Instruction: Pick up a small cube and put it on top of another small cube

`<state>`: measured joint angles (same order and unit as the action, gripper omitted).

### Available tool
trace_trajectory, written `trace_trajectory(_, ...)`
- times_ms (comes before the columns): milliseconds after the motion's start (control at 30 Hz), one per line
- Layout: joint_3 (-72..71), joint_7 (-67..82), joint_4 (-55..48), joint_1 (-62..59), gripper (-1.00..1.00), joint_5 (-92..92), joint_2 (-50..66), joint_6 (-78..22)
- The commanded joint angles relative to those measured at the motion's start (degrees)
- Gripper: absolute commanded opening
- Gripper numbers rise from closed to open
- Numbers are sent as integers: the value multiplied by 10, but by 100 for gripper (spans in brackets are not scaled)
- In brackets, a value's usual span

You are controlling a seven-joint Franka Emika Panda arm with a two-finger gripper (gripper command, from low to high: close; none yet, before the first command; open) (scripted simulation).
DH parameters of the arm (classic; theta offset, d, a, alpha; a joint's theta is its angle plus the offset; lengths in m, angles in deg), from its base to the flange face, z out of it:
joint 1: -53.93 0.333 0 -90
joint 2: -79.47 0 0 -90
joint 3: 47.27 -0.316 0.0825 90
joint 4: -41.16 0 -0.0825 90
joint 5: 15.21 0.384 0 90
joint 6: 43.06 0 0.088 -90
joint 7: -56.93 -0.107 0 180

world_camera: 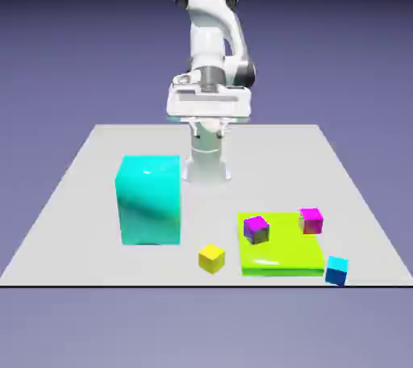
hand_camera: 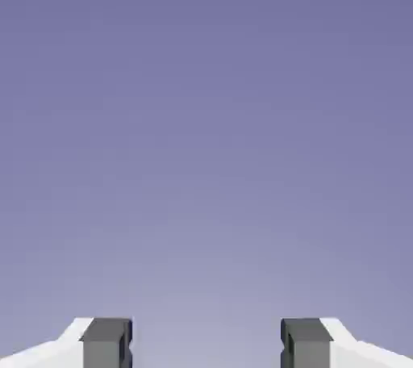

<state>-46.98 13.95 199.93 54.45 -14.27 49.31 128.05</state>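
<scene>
Plainly nothing is gripped: the claw (hand_camera: 206, 346) hangs apart and empty, well off the yellow cube (world_camera: 211, 257) near the counter's (world_camera: 89, 189) front edge.

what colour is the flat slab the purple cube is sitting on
Lime green, clearest in the exterior view; the purple cube sits near its far left corner.

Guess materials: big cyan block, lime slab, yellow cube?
All rendered, so hedged. Cyan block: glossy, plastic-like, pale reflection streaks on its front. Lime slab: flat, smooth plastic look, soft sheen on top. Yellow cube: matte, evenly shaded faces, no highlights; material unclear.
</scene>
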Motion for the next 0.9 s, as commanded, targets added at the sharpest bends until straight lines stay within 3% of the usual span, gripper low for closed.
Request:
trace_trajectory(0, 2, -4, -18, -1, 0, 8, 21, -24)
trace_trajectory(867, 65, -117, -499, -39, 0, 211, 561, -649)
